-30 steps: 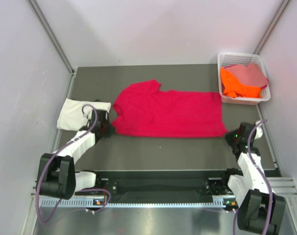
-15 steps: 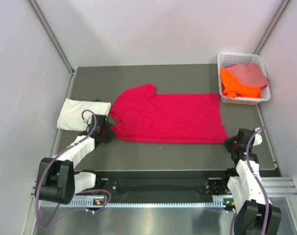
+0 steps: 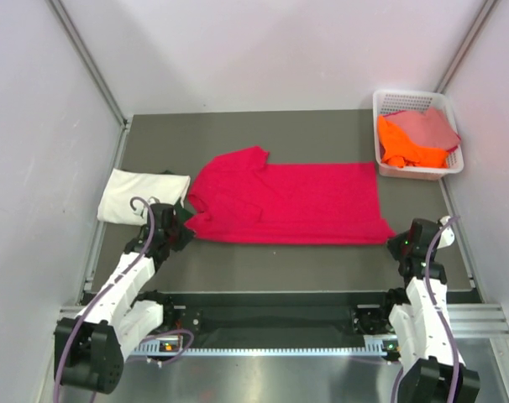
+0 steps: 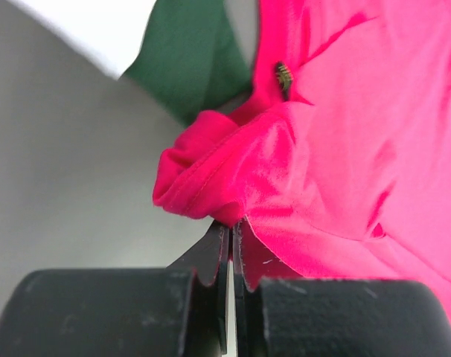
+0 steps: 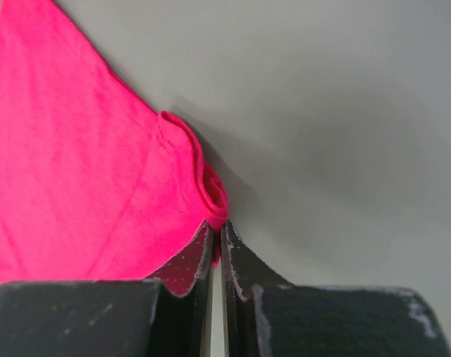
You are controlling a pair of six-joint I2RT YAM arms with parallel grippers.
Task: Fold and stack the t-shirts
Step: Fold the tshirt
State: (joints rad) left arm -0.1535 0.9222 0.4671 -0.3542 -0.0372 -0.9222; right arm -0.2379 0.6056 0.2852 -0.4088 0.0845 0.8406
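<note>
A crimson-red t-shirt (image 3: 288, 204) lies spread across the middle of the table, sleeve end at the left. My left gripper (image 3: 181, 227) is shut on its near-left corner, seen bunched at my fingertips in the left wrist view (image 4: 218, 193). My right gripper (image 3: 397, 243) is shut on its near-right hem corner (image 5: 210, 193). A folded cream-white t-shirt (image 3: 141, 196) lies at the left edge. An orange t-shirt (image 3: 406, 144) and a dusty pink t-shirt (image 3: 431, 126) sit in the basket.
A white plastic lattice basket (image 3: 397, 102) stands at the back right corner. Grey walls close in on both sides. A green patch (image 4: 188, 67) shows next to the cream-white shirt in the left wrist view.
Both grippers have pulled back toward the near edge with the red shirt's corners. The shirt's near edge has slid nearer and drawn straighter.
</note>
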